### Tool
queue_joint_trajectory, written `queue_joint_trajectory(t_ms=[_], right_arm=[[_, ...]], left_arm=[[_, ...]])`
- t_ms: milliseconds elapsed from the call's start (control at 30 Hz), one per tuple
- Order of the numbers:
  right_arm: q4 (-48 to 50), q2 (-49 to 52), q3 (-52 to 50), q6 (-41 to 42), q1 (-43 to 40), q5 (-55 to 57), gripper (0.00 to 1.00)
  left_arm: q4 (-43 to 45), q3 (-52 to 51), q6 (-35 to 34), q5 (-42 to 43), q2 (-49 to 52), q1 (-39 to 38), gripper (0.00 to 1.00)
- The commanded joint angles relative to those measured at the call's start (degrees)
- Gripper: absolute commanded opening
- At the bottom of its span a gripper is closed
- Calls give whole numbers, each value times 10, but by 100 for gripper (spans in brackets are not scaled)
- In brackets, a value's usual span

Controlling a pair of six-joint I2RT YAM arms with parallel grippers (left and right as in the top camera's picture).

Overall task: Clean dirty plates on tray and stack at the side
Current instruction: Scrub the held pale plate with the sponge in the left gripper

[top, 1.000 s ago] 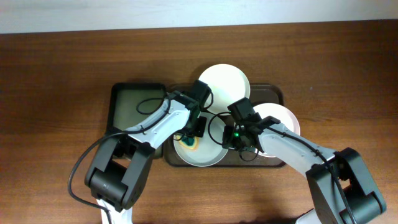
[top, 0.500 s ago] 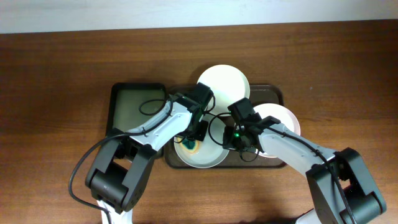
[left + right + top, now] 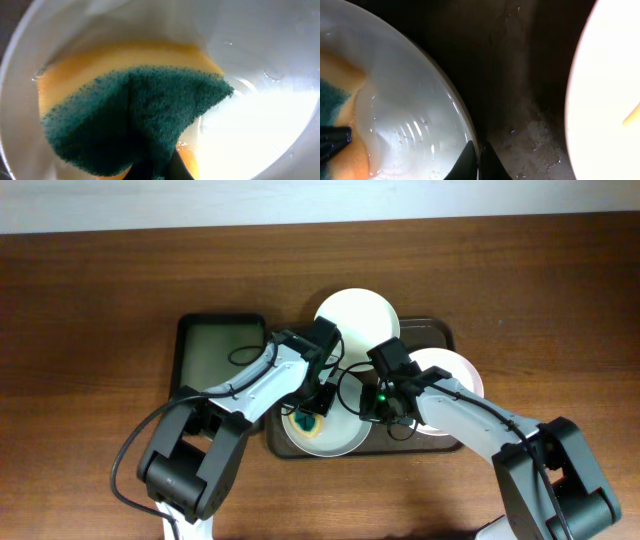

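Green-backed sponge [image 3: 135, 115], pinched in our left gripper [image 3: 310, 412], presses the front plate [image 3: 338, 438], our right gripper [image 3: 476, 150] nipping its rim; we have none stacked yet.

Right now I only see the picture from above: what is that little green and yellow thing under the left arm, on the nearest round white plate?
Observer: A sponge, yellow foam with a dark-green scouring face. The left gripper is shut on it and presses it, bent, into the round white plate.
Visitor: And the right arm, is it only hovering there?
Observer: No. The right gripper is shut, pinching that plate's rim.
Visitor: Is the plate dry?
Observer: No. Droplets and wet streaks shine on it, and the dark-brown tray beside it glistens with water too.
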Motion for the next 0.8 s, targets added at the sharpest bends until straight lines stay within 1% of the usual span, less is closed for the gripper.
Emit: queue_joint_trajectory(t_ms=[0,100,233,400,600,767], right_arm=[[11,16,-2,5,1,-18,4],[20,16,-2,-10,1,-49,4],[32,16,-2,-10,1,-71,4],[32,16,-2,-10,1,-72,4],[35,16,-2,-10,1,-72,4],[37,16,-2,-10,1,-72,4]], left_arm=[[-21,-49,12,116,49,-27,0],[-18,-49,12,116,49,-27,0],[-15,-49,12,116,49,-27,0],[-16,-49,12,150,49,-28,0],[-15,-48,35,200,49,-26,0],[-4,-46,35,202,17,-16,0]])
